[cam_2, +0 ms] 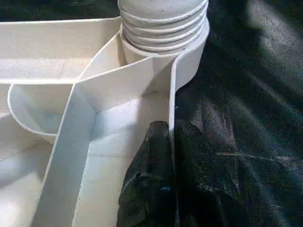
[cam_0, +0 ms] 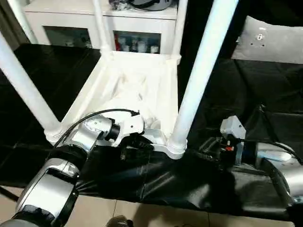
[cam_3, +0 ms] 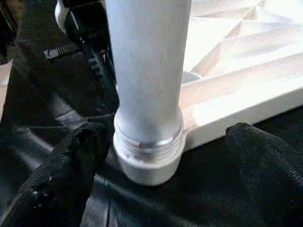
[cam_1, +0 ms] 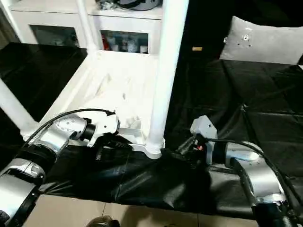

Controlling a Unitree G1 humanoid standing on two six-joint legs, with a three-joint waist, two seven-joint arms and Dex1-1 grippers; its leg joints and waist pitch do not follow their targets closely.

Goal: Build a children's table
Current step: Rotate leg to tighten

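The children's table lies upside down on black cloth, white ribbed underside up, with its tubular legs standing in the corner sockets. My left gripper is shut on the thin near rim of the table, one black finger inside the rim wall and one outside, close to the near-right corner socket. My right gripper is open. Its fingers stand on either side of the near-right leg at its threaded base, apart from it. From the head, the left gripper and right gripper flank that corner.
A white cabinet with dark glass compartments stands behind the table. A grey panel lies at the back right. The black cloth ends at a front edge above the tiled floor. The near-left leg rises beside my left forearm.
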